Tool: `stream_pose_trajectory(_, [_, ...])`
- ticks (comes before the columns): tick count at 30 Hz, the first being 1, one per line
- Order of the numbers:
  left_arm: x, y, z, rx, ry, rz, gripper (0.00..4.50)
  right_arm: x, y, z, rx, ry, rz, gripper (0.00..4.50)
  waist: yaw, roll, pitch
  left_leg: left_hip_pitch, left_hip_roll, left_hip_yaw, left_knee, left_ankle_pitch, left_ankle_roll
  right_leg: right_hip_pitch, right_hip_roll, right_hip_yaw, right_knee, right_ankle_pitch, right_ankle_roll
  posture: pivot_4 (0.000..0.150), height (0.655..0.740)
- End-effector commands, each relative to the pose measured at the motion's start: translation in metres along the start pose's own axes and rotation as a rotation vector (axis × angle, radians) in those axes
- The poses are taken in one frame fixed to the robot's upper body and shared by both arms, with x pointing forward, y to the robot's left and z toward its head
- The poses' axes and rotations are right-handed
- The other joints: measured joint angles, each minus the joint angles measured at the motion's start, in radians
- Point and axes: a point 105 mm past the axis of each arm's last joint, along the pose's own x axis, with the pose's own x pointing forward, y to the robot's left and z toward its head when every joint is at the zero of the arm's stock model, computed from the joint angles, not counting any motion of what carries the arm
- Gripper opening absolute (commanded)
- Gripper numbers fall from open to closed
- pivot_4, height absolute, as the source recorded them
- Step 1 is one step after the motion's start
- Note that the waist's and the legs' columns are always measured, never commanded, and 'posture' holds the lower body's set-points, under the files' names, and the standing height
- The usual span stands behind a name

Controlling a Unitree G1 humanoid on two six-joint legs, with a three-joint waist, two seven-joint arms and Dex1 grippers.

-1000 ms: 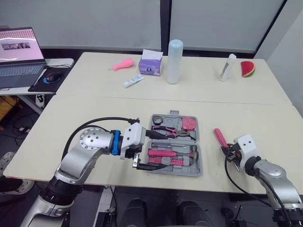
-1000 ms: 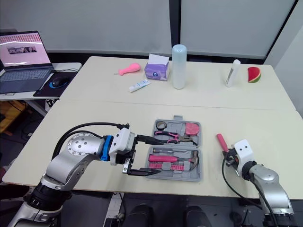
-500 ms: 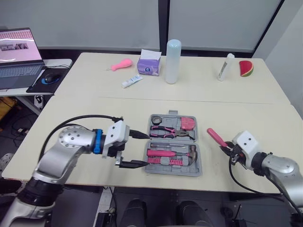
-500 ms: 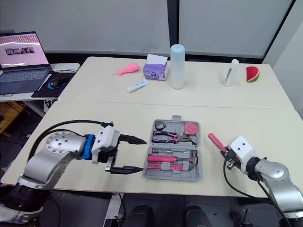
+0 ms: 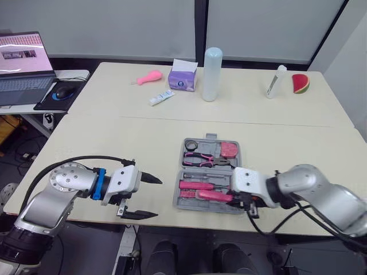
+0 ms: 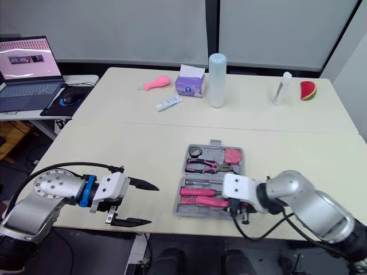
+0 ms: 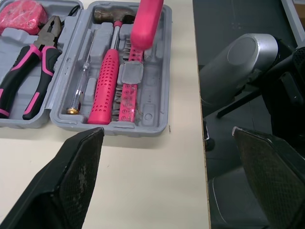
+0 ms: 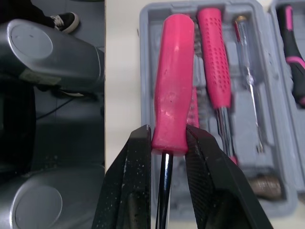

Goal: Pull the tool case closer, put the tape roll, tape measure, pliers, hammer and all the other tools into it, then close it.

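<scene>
The grey tool case (image 5: 211, 137) lies open near the table's front edge. In it are the tape roll (image 5: 191, 145), pink tape measure (image 5: 228, 149), pliers (image 5: 200, 158) and pink-handled hammer (image 5: 198, 185). My right gripper (image 8: 167, 138) is shut on a pink-handled screwdriver (image 8: 171, 90), holding it over the case's front half, beside the hammer (image 8: 214, 62). My left gripper (image 5: 156, 198) stands open and holds nothing, to the left of the case and apart from it. In the left wrist view, the case (image 7: 159, 95) and pliers (image 7: 28, 71) lie beyond the open fingers.
At the back of the table stand a tall white bottle (image 5: 211, 66), a purple tissue box (image 5: 183, 77), a pink toy (image 5: 148, 76), a tube (image 5: 162, 98), a small white bottle (image 5: 277, 81) and a watermelon slice (image 5: 300, 83). A laptop (image 5: 20, 63) sits on a side desk at left.
My right arm swung left from beside the case, carrying the pink screwdriver over its front half. My left gripper drew back leftward from the case and stayed open.
</scene>
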Motion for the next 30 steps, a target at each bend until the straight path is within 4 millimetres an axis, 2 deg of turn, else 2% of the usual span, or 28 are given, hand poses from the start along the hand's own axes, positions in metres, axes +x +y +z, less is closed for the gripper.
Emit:
stream_pose_trajectory(1, [-0.004, -0.002, 0.000, 0.045, 0.030, -0.011, 4.50, 0.010, -0.001, 0.006, -0.023, 0.012, -0.003, 0.72, 0.000, 0.000, 0.000, 0.000, 0.000, 0.000, 0.000, 0.000, 0.000, 0.000, 0.000, 0.000, 0.000, 0.000, 0.000, 0.150, 0.6921])
stream_pose_trajectory(11, [0.001, -0.003, 0.003, 0.059, 0.021, -0.020, 4.50, 0.040, 0.007, 0.008, -0.057, 0.021, 0.057, 0.72, -0.001, 0.000, 0.000, -0.003, 0.000, 0.000, 0.000, 0.000, 0.000, -0.005, 0.000, 0.000, 0.002, 0.000, 0.000, 0.150, 0.6921])
stream_pose_trajectory(20, [0.006, -0.003, 0.010, 0.063, 0.002, -0.023, 4.50, 0.054, 0.003, 0.010, -0.084, 0.021, 0.078, 0.72, -0.002, 0.000, 0.000, -0.003, 0.000, 0.000, 0.000, 0.000, 0.000, -0.005, 0.000, 0.000, 0.003, 0.000, 0.000, 0.150, 0.6921])
stream_pose_trajectory(29, [0.010, -0.002, 0.015, 0.062, -0.013, -0.020, 4.50, 0.059, 0.000, 0.013, -0.097, 0.010, 0.096, 0.72, -0.003, 0.000, 0.000, -0.003, 0.000, 0.000, 0.001, 0.000, 0.000, -0.005, 0.000, 0.000, 0.003, 0.000, 0.000, 0.150, 0.6921])
stream_pose_trajectory(30, [0.010, -0.002, 0.015, 0.061, -0.015, -0.020, 4.50, 0.059, -0.001, 0.013, -0.100, 0.004, 0.094, 1.07, -0.003, 0.000, 0.000, -0.003, 0.000, 0.000, 0.001, 0.000, 0.000, -0.005, 0.000, 0.000, 0.003, 0.000, 0.000, 0.150, 0.6921])
